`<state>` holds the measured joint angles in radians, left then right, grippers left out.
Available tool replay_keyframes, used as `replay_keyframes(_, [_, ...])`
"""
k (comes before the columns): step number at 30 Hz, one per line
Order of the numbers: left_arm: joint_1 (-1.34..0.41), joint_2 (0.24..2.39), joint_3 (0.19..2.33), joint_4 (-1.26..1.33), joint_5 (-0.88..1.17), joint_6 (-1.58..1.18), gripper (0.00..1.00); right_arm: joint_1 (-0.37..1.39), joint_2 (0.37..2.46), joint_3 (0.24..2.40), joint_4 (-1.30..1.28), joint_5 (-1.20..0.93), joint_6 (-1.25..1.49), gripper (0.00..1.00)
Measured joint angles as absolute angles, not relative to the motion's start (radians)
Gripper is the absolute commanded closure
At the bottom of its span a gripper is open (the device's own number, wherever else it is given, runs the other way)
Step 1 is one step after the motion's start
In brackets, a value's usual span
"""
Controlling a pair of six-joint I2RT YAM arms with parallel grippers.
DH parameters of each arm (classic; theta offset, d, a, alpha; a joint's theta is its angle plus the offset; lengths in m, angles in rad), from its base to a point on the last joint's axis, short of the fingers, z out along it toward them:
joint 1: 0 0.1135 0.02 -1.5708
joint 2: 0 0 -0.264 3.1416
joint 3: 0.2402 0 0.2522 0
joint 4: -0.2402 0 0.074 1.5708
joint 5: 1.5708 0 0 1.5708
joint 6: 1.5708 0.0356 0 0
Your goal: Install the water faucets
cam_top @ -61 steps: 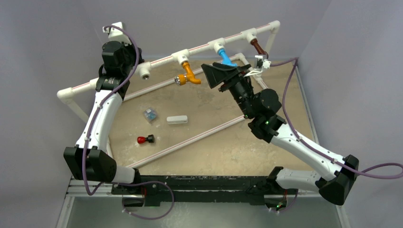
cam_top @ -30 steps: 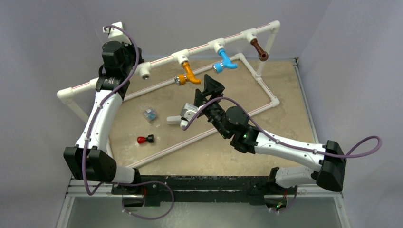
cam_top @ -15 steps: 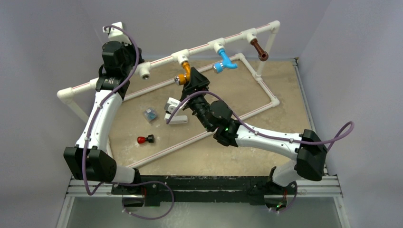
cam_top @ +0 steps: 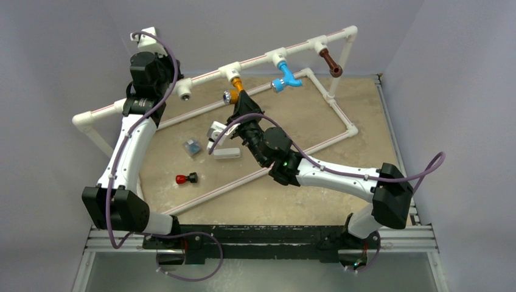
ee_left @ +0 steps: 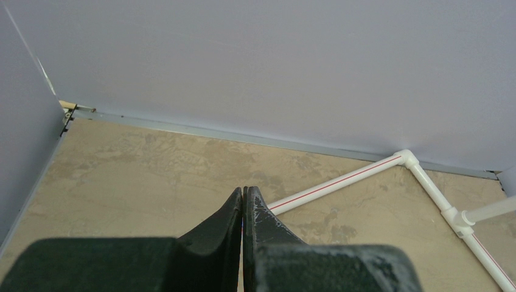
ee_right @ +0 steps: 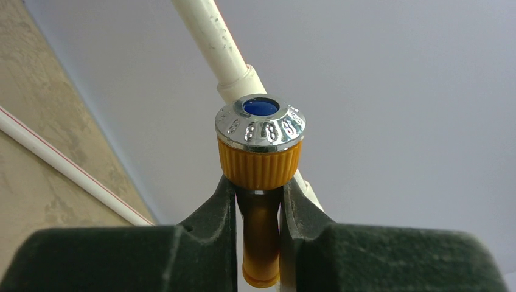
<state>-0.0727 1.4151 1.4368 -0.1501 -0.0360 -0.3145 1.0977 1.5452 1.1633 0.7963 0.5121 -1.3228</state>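
Note:
Three water faucets hang from the raised white pipe (cam_top: 255, 61). My right gripper (ee_right: 260, 182) is shut on the neck of the orange-yellow faucet (ee_right: 260, 152), just below its ribbed collar and silver end (ee_right: 260, 125). From above, that gripper (cam_top: 243, 104) covers only part of the orange faucet (cam_top: 236, 85). To the right of it along the same pipe hang the light blue faucet (cam_top: 285, 79) and then the dark brown faucet (cam_top: 330, 63), both untouched. My left gripper (ee_left: 243, 193) is shut on nothing, up by the back left of the table.
An open tee socket (cam_top: 185, 93) faces out at the left of the raised pipe. On the tan table lie a white block (cam_top: 226, 153), a small blue-grey part (cam_top: 192, 146) and a red-and-black part (cam_top: 185, 179). Low white pipes (ee_left: 341, 182) cross the table.
My right arm moved a short way left to the orange faucet, and its jaws closed on it. The left arm has not moved.

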Motion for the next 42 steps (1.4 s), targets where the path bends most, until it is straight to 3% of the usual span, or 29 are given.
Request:
replay_keyframes(14, [-0.072,1.416,1.437,-0.149,-0.033,-0.315,1.0,1.088,1.542,1.187,0.833,0.565,-0.869,1.0])
replay_keyframes(31, [-0.072,1.423,1.439,-0.138,-0.029,-0.316,1.0,0.947,1.43,1.182,0.656,0.414,0.03,1.0])
replay_keyframes(42, [-0.072,1.418,1.441,-0.151,-0.026,-0.322,1.0,0.889,1.392,1.088,0.714,0.381,0.677,1.0])
